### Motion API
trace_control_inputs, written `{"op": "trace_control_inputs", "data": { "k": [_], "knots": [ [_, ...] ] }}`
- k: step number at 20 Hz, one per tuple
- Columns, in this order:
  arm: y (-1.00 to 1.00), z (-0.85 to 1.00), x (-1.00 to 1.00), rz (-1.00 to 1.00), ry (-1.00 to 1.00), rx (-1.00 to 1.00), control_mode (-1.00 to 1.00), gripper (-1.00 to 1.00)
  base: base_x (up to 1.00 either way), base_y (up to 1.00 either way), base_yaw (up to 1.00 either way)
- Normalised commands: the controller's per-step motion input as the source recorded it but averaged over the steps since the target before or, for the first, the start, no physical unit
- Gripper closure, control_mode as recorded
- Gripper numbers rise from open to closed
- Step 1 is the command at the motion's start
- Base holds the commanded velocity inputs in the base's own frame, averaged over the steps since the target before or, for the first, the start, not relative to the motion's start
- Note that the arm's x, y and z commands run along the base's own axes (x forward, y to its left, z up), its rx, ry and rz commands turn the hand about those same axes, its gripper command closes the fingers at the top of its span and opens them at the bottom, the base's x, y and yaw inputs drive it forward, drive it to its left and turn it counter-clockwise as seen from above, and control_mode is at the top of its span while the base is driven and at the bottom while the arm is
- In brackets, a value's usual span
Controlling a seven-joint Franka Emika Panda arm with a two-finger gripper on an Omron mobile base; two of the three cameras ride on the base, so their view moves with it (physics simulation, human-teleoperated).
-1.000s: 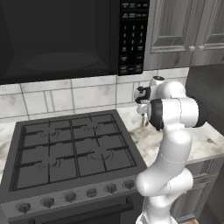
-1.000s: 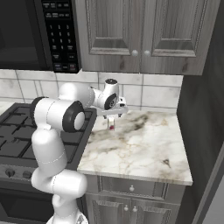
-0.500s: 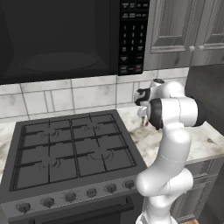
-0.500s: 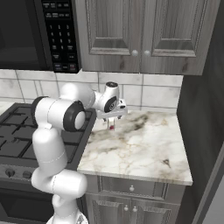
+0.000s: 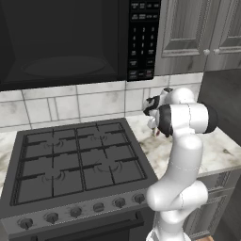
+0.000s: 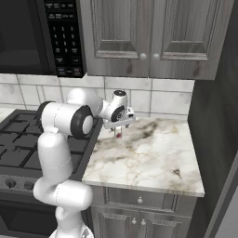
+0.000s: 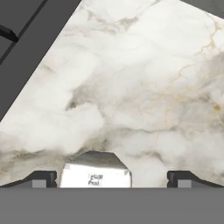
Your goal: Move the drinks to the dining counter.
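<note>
At my far left is the black gas stove with its cast grates (image 5: 80, 160), under a black microwave with a keypad column (image 5: 61, 42) and a wall of pale veined tiles (image 5: 84, 101). Just right of the stove's edge my two-finger gripper (image 6: 118, 129) points down over the small white-grey marble worktop with grey cabinet drawers (image 6: 153, 160), near its back left corner. Beneath it is the small white drink carton with a red patch (image 6: 118, 135). From the side only a sliver of red shows under my hand, and I cannot tell whether it stands on the marble or hangs clear of it. Along my hand, the carton appears as a pale block with a printed label. It sits between my dark fingertips (image 7: 43, 178), close against one and with open marble showing before the other. My fingers stand wide apart, and I cannot tell whether they are actually pinching the carton. Further right the marble runs to a dark panel, with grey panelled cupboard doors (image 6: 148, 32) above.
</note>
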Motion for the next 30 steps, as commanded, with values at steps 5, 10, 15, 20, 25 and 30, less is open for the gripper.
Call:
{"op": "trace_control_inputs", "data": {
  "k": [5,10,15,20,25,30],
  "knots": [
    [0.0,0.0,0.09,0.02,0.0,0.0,-1.0,-1.0,0.0,0.0,0.0],
    [0.0,0.0,0.0,0.0,0.0,0.0,-1.0,-1.0,0.0,0.0,0.0],
    [0.0,0.0,0.0,0.0,0.0,0.0,-1.0,1.0,0.0,0.0,0.0],
    [0.0,0.0,-0.02,0.0,0.0,0.0,-1.0,1.0,0.0,0.0,0.0],
    [0.0,0.01,-0.67,0.0,-0.04,0.01,-1.0,1.0,0.0,0.0,0.0],
    [0.0,0.12,-0.89,0.0,-0.05,0.0,-1.0,1.0,0.0,0.0,0.0]
  ]
}}
